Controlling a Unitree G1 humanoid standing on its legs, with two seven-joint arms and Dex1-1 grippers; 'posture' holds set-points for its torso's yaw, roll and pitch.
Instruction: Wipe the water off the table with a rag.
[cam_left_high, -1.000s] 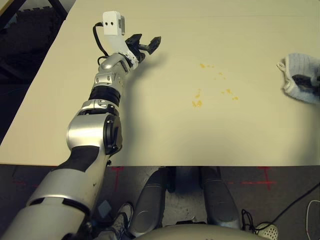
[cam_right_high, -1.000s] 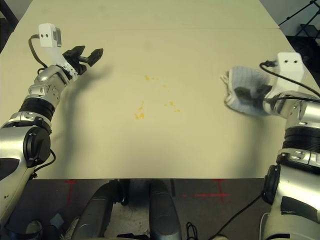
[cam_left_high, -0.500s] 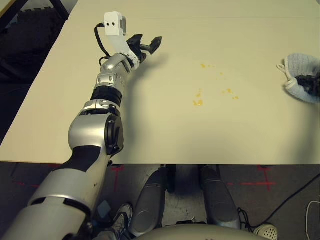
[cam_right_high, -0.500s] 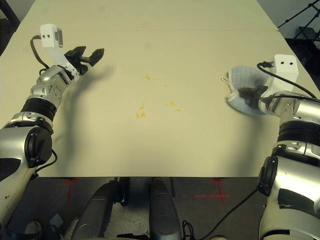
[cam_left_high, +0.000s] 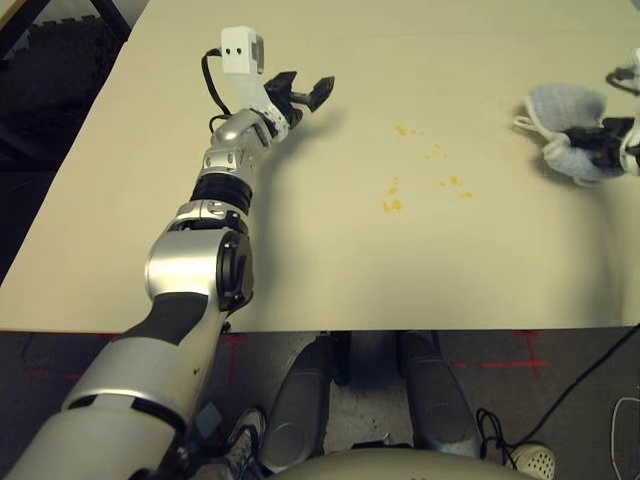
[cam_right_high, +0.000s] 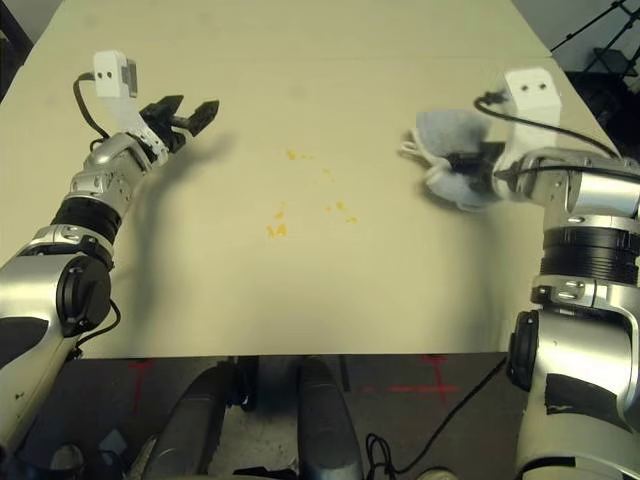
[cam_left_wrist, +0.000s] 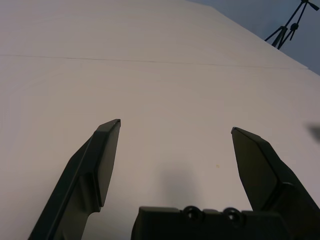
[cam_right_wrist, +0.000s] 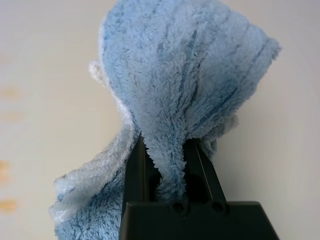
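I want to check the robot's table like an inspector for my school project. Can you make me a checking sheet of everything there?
Surface: the table is pale cream, with a thin seam line across its far part.
Job's things: the water lies as small yellow-orange droplets near the middle, not wiped yet; the rag is bunched up, to the right of the droplets.
Clutter: nothing seen.
Grippers: the left gripper is open and holds nothing, at the table's left side; the right gripper is shut on the rag.
Cables: a black cable loops at the left wrist camera, another at the right.
Surroundings: dark floor with red tape marks; a tripod beyond the table.
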